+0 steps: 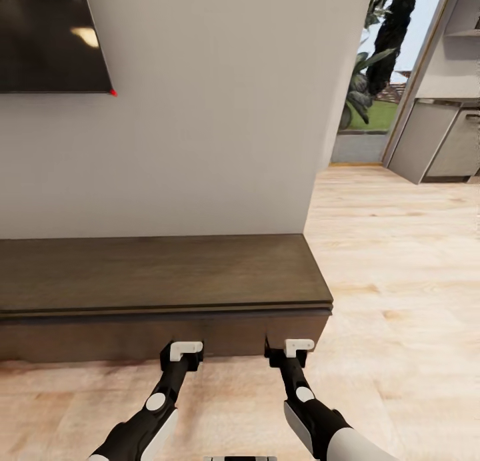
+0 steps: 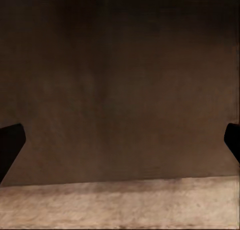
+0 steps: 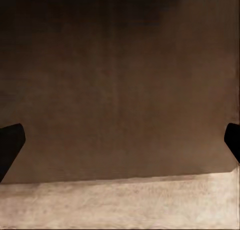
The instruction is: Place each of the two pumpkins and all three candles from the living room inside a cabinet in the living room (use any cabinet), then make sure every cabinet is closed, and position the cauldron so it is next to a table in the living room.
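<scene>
Right ahead of both tools (image 1: 181, 351) (image 1: 293, 349): cabinet (image 1: 160, 274) front, close.

Head view was evenly lit and sharp; daylight came in from the bright glass opening (image 1: 383, 81) at far right. The dark wall-mounted screen (image 1: 47, 34) carried a soft lamp glare. Both wrist views were dim and soft against the dark-brown wood cabinet front (image 2: 120, 90), with the pale wood floor (image 3: 120, 205) grainy.
</scene>
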